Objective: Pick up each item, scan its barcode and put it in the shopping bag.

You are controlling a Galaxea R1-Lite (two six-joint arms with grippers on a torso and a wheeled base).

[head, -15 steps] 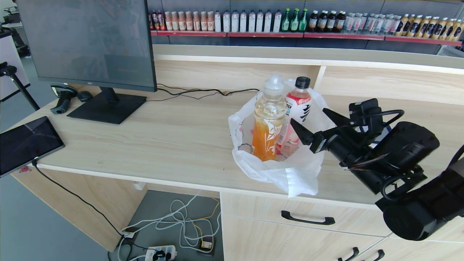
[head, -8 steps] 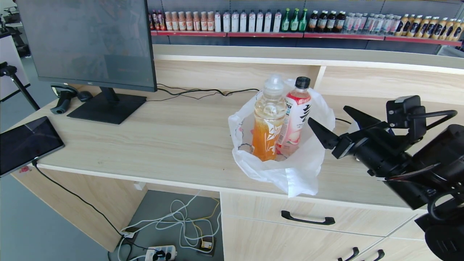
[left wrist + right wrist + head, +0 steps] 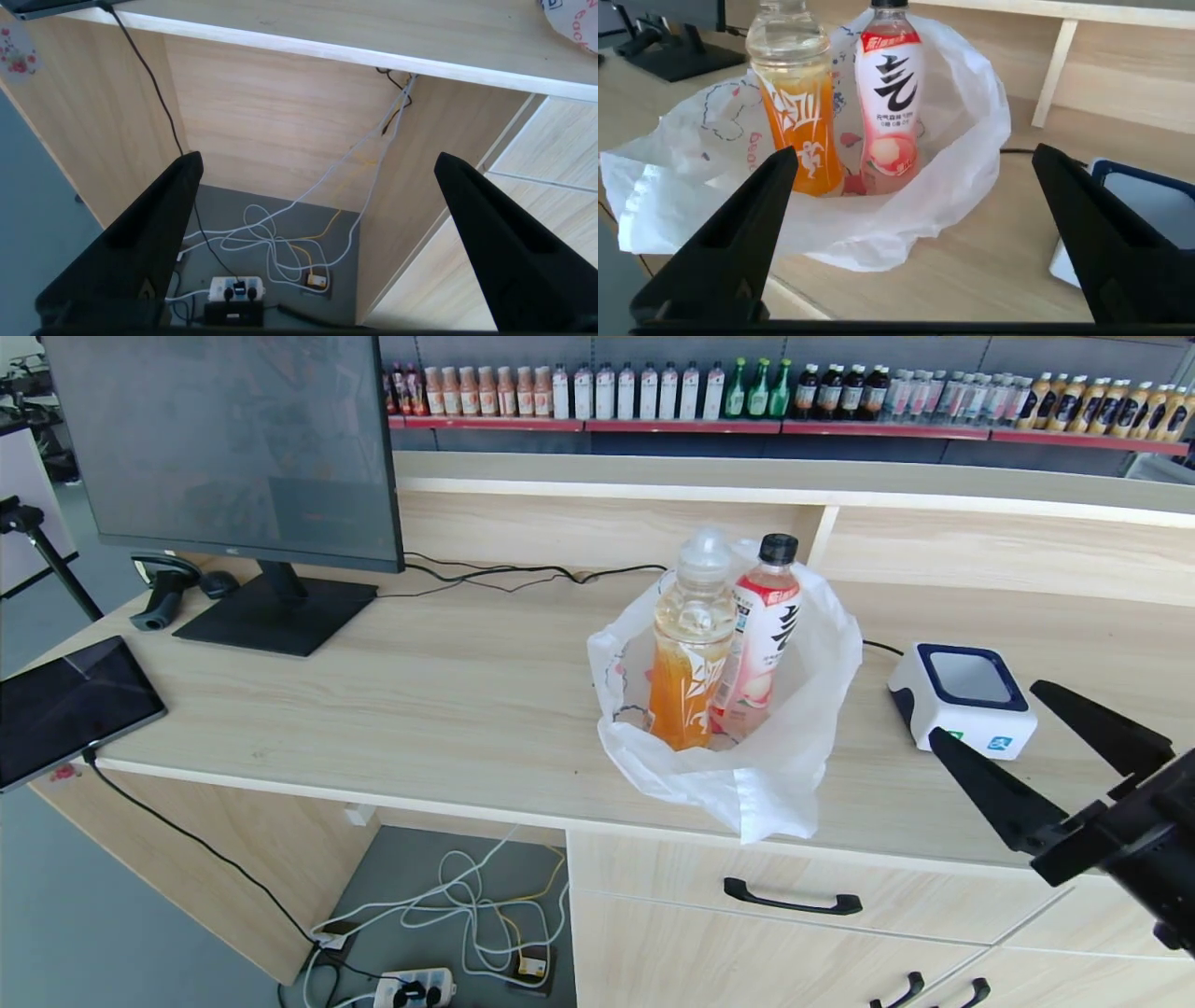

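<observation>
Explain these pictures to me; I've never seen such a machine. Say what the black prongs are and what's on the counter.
This is a two-armed robot at a counter. The wide picture is from its head camera; the other two are from wrist cameras. The black prongs are gripper fingers. The right gripper is open and empty, near the white scanner. The left gripper, also open and empty, is held in front of the counter, above floor cables. On the counter, a shopping bag holds an orange bottle and a pink bottle; a monitor and tablet sit further left.
</observation>
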